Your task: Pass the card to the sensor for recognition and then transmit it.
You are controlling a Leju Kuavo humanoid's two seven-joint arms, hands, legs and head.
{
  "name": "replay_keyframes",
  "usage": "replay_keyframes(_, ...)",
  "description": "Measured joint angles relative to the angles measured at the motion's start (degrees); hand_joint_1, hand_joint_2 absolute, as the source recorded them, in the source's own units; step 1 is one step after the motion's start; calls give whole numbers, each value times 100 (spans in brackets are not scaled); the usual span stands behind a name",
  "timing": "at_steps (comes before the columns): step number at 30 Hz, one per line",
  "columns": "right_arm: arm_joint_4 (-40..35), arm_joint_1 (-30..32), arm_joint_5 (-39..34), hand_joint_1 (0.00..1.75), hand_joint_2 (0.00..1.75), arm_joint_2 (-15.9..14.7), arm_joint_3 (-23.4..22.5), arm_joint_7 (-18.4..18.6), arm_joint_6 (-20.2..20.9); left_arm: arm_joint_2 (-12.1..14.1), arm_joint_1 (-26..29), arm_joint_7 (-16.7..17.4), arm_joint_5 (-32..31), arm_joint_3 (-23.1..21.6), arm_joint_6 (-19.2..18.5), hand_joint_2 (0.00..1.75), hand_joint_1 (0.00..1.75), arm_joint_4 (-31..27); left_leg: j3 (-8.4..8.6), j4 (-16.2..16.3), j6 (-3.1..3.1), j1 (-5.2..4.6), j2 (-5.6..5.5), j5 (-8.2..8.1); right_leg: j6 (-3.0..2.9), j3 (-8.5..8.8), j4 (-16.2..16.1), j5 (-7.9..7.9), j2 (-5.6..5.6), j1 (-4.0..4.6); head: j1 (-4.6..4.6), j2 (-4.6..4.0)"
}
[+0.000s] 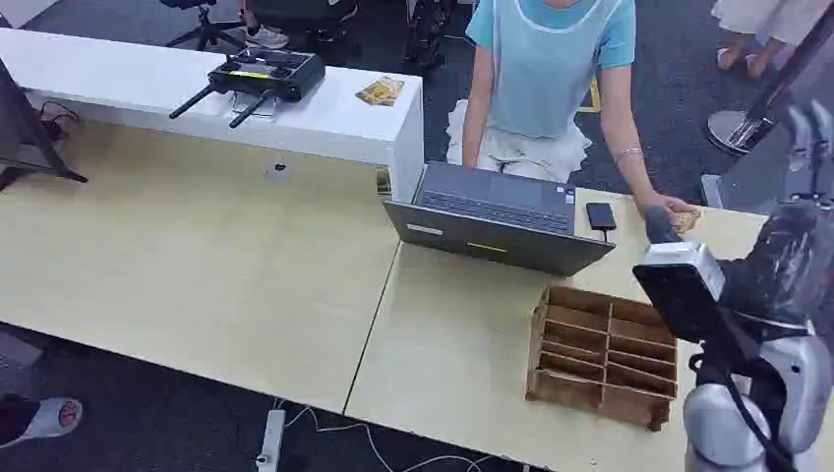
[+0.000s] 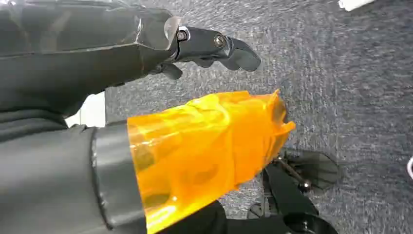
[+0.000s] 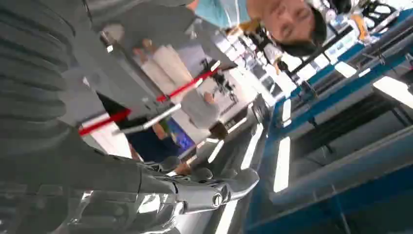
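Wooden rack partly behind right arm, right hand empty, left hand loose, card in person's hand.

no legible text, labels, brands, numbers, or signs anywhere

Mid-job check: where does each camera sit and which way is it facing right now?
Head view: high on the body, looking down at the pale wooden desk; raised right arm shows.
Left wrist view: at the hanging arm, facing grey carpet; left hand shows.
Right wrist view: tilted towards ceiling lights; right hand shows.
Shared: person in teal shirt, head and right wrist.
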Motion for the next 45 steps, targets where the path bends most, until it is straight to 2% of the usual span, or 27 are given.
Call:
replay_keyframes(6,530,-654,743,0,175,0,151,296,7,0,-18,22,-103,-94,-44,0,0,0,-2,0,0,0,-9,1,1,4,0,0,-9,0,4,2)
replay_keyframes(14,547,-677,771,0,175,0,158,307,9,0,-18,22,-114,-100,-52,0,0,0,-3,0,0,0,-9,1,1,5,0,0,-9,0,4,0)
replay_keyframes(16,1439,-1526,1678,0,175,0,304,599,129,2,-24,26,-258,-212,-109,0,0,0,-2,1,2,1,-9,3,2,4,0,1,-9,0,4,0)
replay_keyframes(18,2512,-2425,2463,0,175,0,461,671,184,4,-28,24,-402,-348,-173,0,0,0,-2,2,2,1,-8,3,2,3,1,1,-8,1,4,2)
replay_keyframes(19,2661,-2528,2535,0,175,0,477,702,186,4,-26,24,-420,-354,-179,0,0,0,-2,2,2,1,-9,3,2,3,0,1,-8,1,4,2)
replay_keyframes(33,4807,-3603,2941,0,175,0,483,1063,312,33,-27,33,-494,-448,-203,0,0,0,-2,4,2,1,-10,3,2,3,0,2,-9,1,4,0)
replay_keyframes(39,5356,-3758,2963,0,175,-9,267,1106,277,39,-22,42,-505,-448,-201,0,0,0,-2,4,2,0,-10,3,2,2,-2,2,-8,1,2,2)
replay_keyframes(45,5600,-3830,2976,0,175,-52,107,1117,262,52,-23,48,-505,-448,-199,0,0,0,-2,5,2,0,-10,3,2,2,-2,2,-8,1,4,2)
